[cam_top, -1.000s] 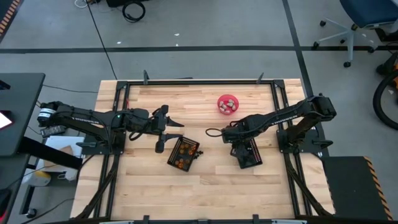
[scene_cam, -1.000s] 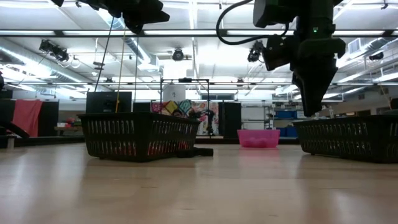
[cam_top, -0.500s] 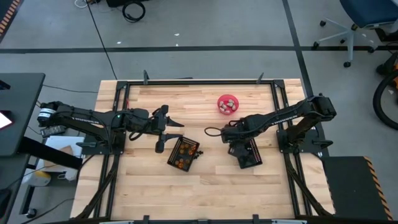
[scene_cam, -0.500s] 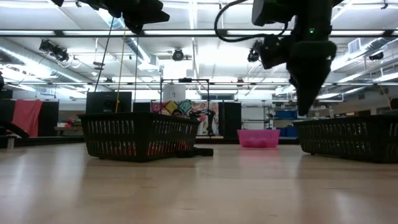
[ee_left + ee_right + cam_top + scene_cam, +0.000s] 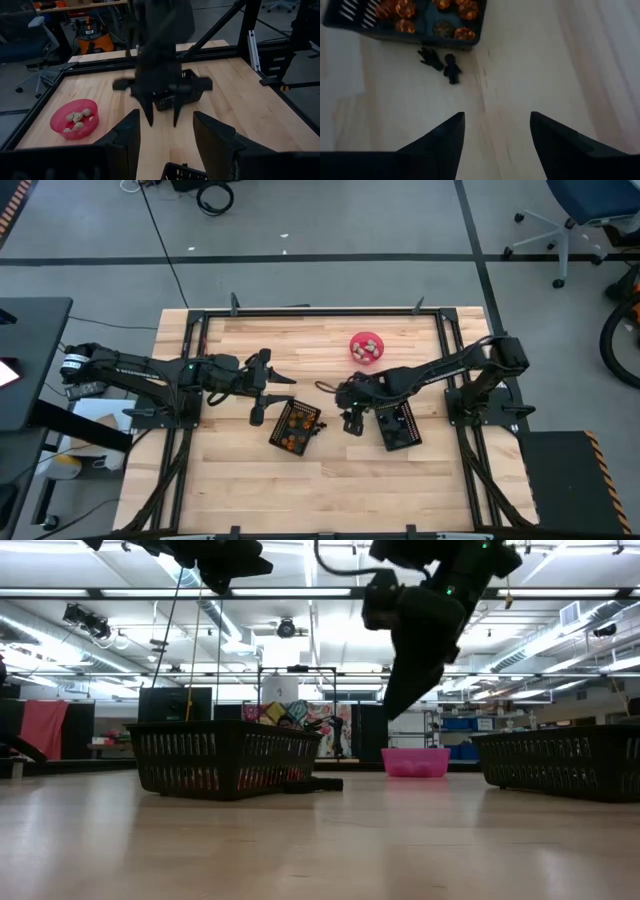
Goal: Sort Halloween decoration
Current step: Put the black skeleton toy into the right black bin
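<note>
Right wrist view: two black pieces (image 5: 440,64) lie on the desk (image 5: 530,75) just outside the orange-filled basket (image 5: 395,31), ahead of the spread, empty right claw (image 5: 495,135).

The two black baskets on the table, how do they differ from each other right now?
The basket nearer the left arm holds orange roundish pieces; the basket by the right arm shows none of that orange from above. Two small black pieces lie on the wood just outside the first basket, while no loose pieces show beside the second. The right gripper, open, hangs between the two. Both are black mesh and alike in size.
</note>
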Tool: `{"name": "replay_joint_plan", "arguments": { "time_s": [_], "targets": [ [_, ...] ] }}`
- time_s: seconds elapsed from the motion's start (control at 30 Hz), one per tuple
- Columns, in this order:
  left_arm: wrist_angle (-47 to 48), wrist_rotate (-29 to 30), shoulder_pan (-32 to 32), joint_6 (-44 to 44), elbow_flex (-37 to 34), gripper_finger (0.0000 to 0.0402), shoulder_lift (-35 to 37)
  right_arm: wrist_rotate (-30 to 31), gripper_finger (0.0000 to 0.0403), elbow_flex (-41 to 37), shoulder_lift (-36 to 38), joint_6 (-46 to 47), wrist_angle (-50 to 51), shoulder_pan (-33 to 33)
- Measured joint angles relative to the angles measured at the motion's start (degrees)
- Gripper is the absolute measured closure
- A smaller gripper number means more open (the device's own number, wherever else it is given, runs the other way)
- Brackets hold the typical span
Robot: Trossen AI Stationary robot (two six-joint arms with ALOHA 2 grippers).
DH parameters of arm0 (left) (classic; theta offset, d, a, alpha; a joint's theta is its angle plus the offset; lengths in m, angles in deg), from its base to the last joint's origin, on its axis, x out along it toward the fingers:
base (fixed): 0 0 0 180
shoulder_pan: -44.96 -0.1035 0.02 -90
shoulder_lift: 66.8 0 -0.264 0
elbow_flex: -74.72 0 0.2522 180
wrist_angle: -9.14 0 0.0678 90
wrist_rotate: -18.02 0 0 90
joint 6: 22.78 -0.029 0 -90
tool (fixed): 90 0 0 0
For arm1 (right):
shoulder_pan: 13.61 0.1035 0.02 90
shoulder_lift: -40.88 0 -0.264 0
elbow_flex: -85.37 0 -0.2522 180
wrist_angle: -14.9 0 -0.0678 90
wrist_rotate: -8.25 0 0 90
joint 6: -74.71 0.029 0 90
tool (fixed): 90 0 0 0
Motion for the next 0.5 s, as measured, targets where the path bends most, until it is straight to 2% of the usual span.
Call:
{"name": "replay_joint_plan", "arguments": {
  "time_s": [0.5],
  "targets": [
    [-0.06, 0.00, 0.00, -0.02, 0.00, 0.0246, 0.00, -0.30, 0.0176, -0.09, -13.94, -8.79, -20.75, 3.69]
  ]
}}
